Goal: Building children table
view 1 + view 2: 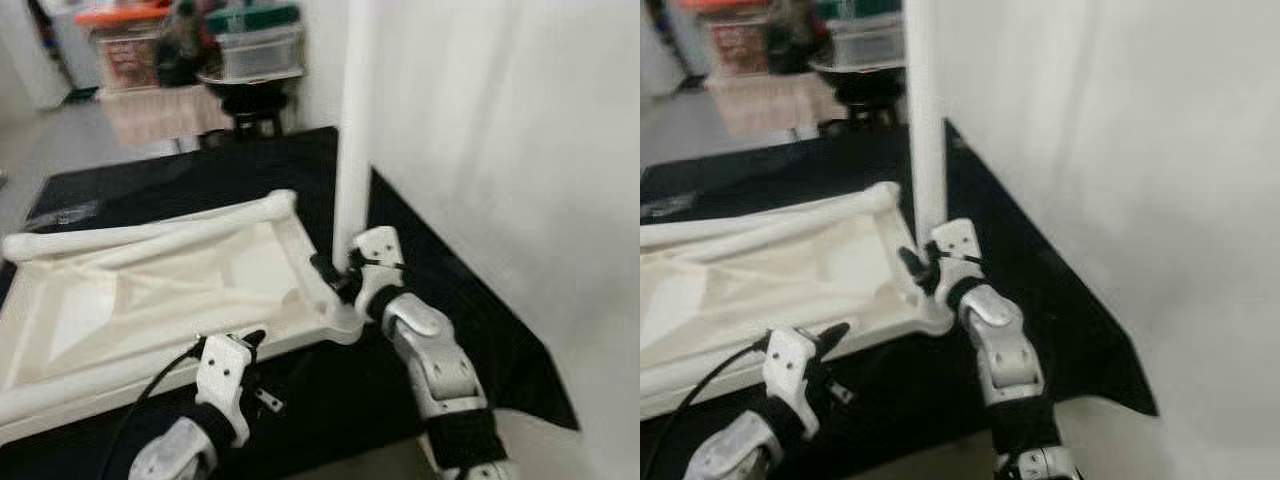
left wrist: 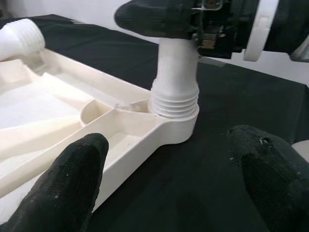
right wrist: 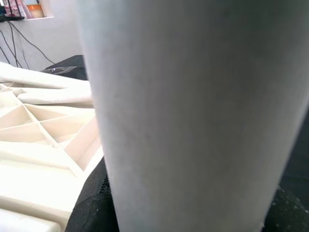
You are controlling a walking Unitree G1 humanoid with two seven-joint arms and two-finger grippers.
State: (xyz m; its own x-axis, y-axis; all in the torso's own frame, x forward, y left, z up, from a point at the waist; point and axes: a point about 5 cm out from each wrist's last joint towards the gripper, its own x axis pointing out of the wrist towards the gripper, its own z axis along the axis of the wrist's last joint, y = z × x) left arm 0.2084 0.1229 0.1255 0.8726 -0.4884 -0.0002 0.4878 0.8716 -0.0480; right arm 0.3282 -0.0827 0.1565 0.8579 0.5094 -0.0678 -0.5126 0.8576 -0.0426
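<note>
Our right gripper (image 1: pixel 335 275) is clamped around the white table leg (image 1: pixel 352 130), which stands upright in the corner socket (image 2: pixel 175 126) at about five o'clock on the upturned tabletop (image 1: pixel 150 300). In the left wrist view we see the leg's ribbed thread sitting in that socket with several ridges exposed above the rim, so we judge it started but not screwed fully home. Our left gripper (image 1: pixel 250 345) hovers at the near edge of the tabletop, around six o'clock, its fingers (image 2: pixel 63 183) spread wide and closed on nothing.

As we read it, the build is at an early stage: one leg is upright and going in. Another leg (image 1: pixel 140 235) lies flat along the far edge of the tabletop, toward twelve o'clock, and its threaded end (image 2: pixel 19 36) shows in the left wrist view, so it looks unfitted. We cannot tell how the remaining corners stand. Everything rests on the black mat (image 1: pixel 200 175). What remains, in our judgement, is seating this leg, fitting the others and turning the table upright.
</note>
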